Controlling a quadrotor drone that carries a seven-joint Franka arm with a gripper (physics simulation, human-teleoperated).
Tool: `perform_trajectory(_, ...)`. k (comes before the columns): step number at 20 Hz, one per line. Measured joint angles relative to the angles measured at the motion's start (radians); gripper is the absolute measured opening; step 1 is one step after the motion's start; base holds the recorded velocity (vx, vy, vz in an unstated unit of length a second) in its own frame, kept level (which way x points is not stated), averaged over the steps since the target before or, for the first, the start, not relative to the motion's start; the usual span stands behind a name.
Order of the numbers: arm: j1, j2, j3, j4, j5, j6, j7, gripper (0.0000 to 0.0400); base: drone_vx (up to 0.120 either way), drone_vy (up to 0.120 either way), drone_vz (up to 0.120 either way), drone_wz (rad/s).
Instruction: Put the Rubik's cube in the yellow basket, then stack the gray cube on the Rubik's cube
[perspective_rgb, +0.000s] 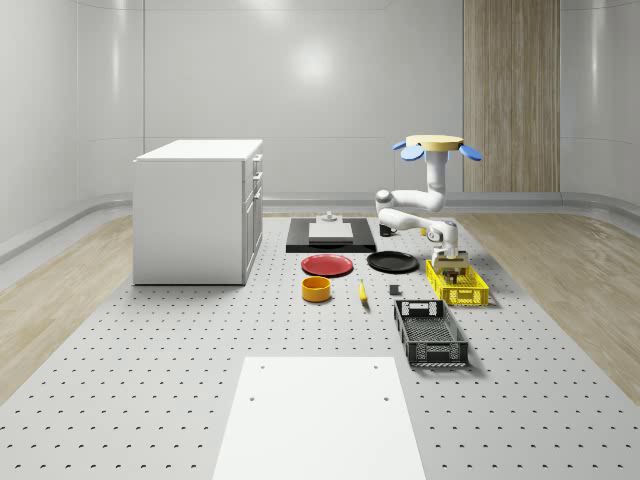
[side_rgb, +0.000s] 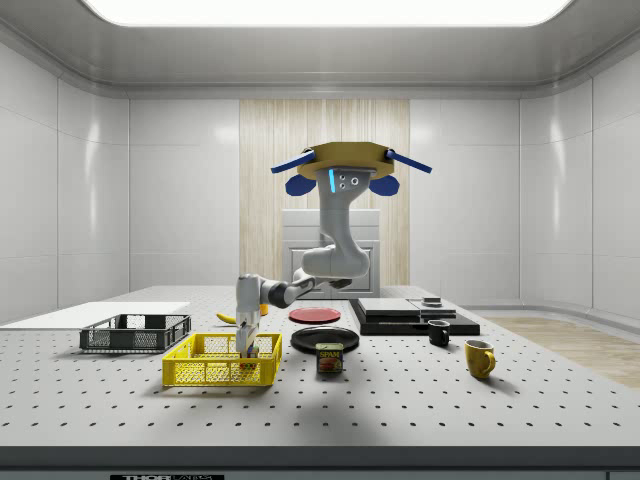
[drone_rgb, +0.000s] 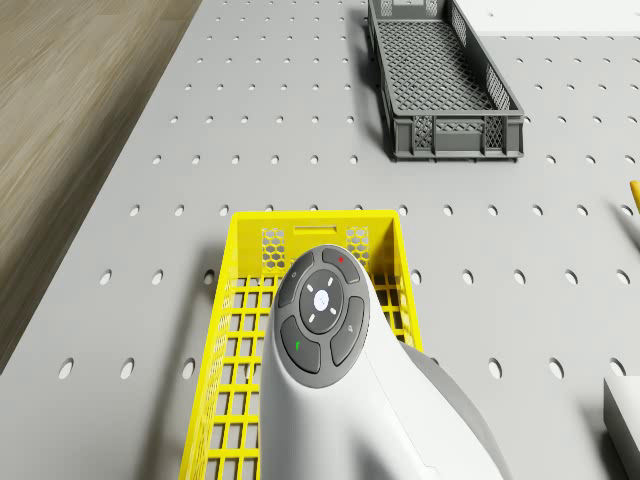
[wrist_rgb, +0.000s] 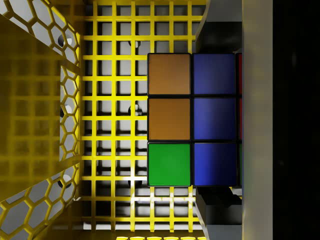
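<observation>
Rubik's cube (wrist_rgb: 192, 120): sitting low inside the yellow basket, just above its grid floor in the wrist view; orange, green and blue stickers are showing.
Yellow basket (perspective_rgb: 468, 293): standing on the tabletop (perspective_rgb: 150, 380) and serving here as the landmark; its mesh walls and floor are appearing in the drone view (drone_rgb: 232, 330) and the side view (side_rgb: 200, 372).
Gripper (perspective_rgb: 454, 266): reaching down into the yellow basket and holding the Rubik's cube, with a finger (wrist_rgb: 257, 120) pressing against one face of the cube in the wrist view.
Arm (side_rgb: 330, 262): hanging from the drone and bending down to the yellow basket; its wrist housing (drone_rgb: 322, 320) is covering part of the basket in the drone view.
Drone (side_rgb: 347, 165): hovering in the air above the tabletop, behind the yellow basket in the whole-scene view.
Gray cube: cannot be picked out with certainty.
Dark gray crate (perspective_rgb: 430, 333): lying just in front of the yellow basket in the whole-scene view.
Black plate (perspective_rgb: 392, 262): lying near the yellow basket, toward the whole-scene view's left.
Red plate (perspective_rgb: 327, 265): lying beyond the black plate from the yellow basket.
Can (side_rgb: 330, 358): standing near the yellow basket, toward the side view's right.
White cabinet (perspective_rgb: 198, 210): standing well apart from the yellow basket.
</observation>
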Motion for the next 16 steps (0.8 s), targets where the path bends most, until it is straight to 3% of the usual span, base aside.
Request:
perform_trajectory(3,0.005,0.002,0.017,-0.007,0.015,-0.010,-0.001,0.0383,0.000,0.000,0.013,0.000)
perform_trajectory(9,0.016,0.003,0.058,-0.023,0.052,-0.030,-0.002,0.0396,0.000,0.000,0.120,0.000)
perform_trajectory(12,0.018,0.004,0.066,-0.026,0.059,-0.034,-0.002,0.0398,0.080,-0.080,0.107,0.000)
perform_trajectory(16,0.019,0.004,0.071,-0.027,0.064,-0.037,-0.002,0.0399,0.000,-0.030,0.000,0.000)
